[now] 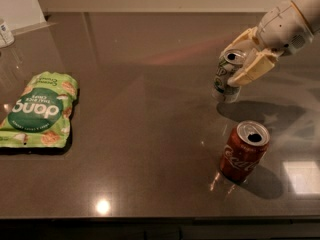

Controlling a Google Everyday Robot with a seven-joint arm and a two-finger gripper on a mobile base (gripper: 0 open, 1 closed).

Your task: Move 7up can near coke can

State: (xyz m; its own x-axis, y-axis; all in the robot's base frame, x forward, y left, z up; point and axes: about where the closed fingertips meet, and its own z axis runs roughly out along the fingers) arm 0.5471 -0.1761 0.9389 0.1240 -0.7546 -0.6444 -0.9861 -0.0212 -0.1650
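Note:
The 7up can (224,79), silver-grey with green lettering, is upright at the right of the dark table, held between the cream fingers (250,70) of my gripper (239,59). The gripper comes in from the upper right and is shut on the can, whose base is well clear of the table surface. The coke can (244,152), red with white script and an open silver top, stands upright on the table below and slightly right of the 7up can, about one can-height away.
A green snack bag (40,110) lies flat at the left of the table (145,84). A small white container (5,33) is at the far left back edge. The table's front edge runs along the bottom.

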